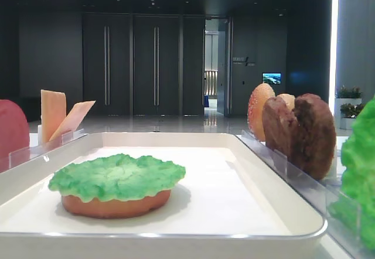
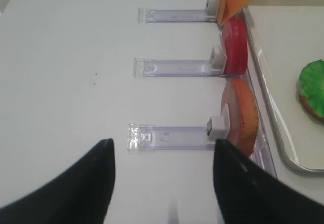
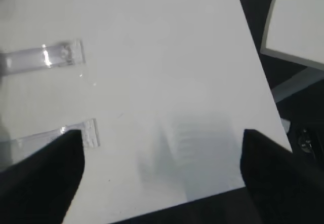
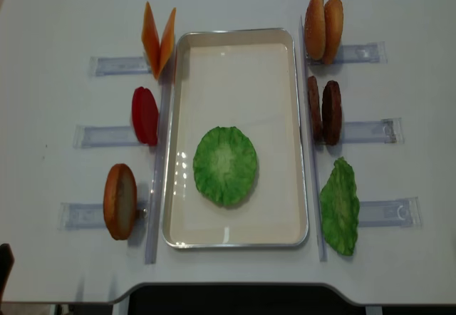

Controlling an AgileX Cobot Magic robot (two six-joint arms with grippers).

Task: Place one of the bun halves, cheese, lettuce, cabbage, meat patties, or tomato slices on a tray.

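Note:
The white tray (image 4: 235,44) lies mid-table, and in it a green lettuce leaf (image 4: 225,165) rests on a bun half (image 1: 114,203). Left of the tray, cheese (image 4: 158,38), a tomato slice (image 4: 144,115) and a bun half (image 4: 120,201) stand on edge. On the right stand two bun halves (image 4: 323,28), two meat patties (image 4: 324,110) and another lettuce leaf (image 4: 340,204). My left gripper (image 2: 163,143) is open and empty above bare table, with the left bun half (image 2: 242,115) just beyond its right finger. My right gripper (image 3: 162,133) is open and empty over bare table near the edge.
Clear plastic holders (image 4: 114,65) reach outward from each food item on both sides of the tray. Two holder ends (image 3: 48,57) lie left of my right gripper. The table's edge (image 3: 263,77) runs down the right of that view, and a second white surface (image 3: 298,21) stands beyond it.

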